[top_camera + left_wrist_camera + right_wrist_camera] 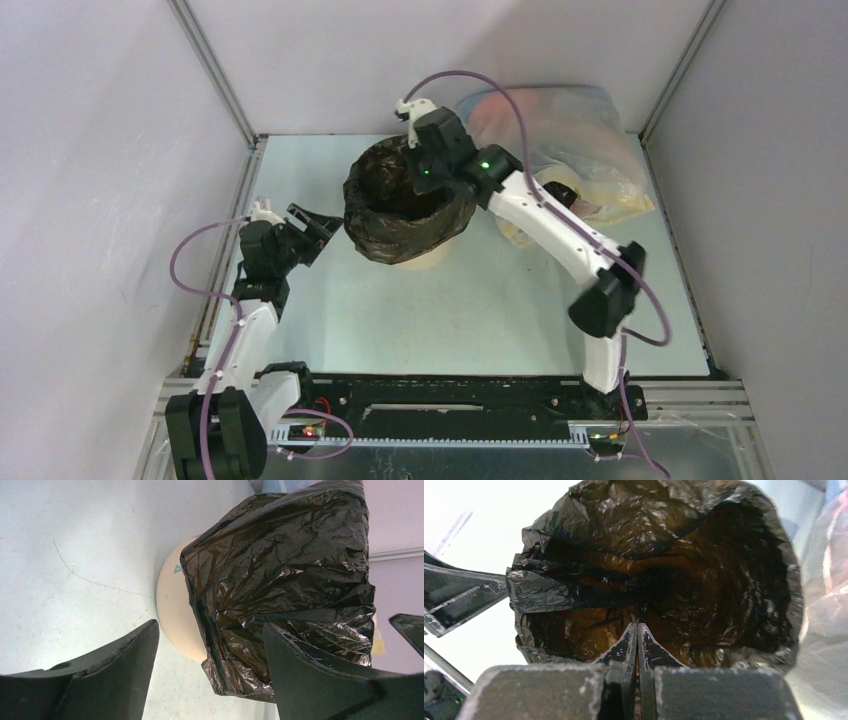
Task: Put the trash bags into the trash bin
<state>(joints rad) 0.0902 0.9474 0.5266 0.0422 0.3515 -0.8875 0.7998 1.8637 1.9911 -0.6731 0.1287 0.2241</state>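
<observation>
I am holding my right pincer [638,626], jaws shut flat together, inside the mouth of the bag [659,555], which is draping over the bin [428,258]. I cannot tell whether film is caught. I am aiming to push down the centre, slowly, so the bin is not tipping. My left pincer [312,224] is hovering wide beside it, ready for steadying.
</observation>
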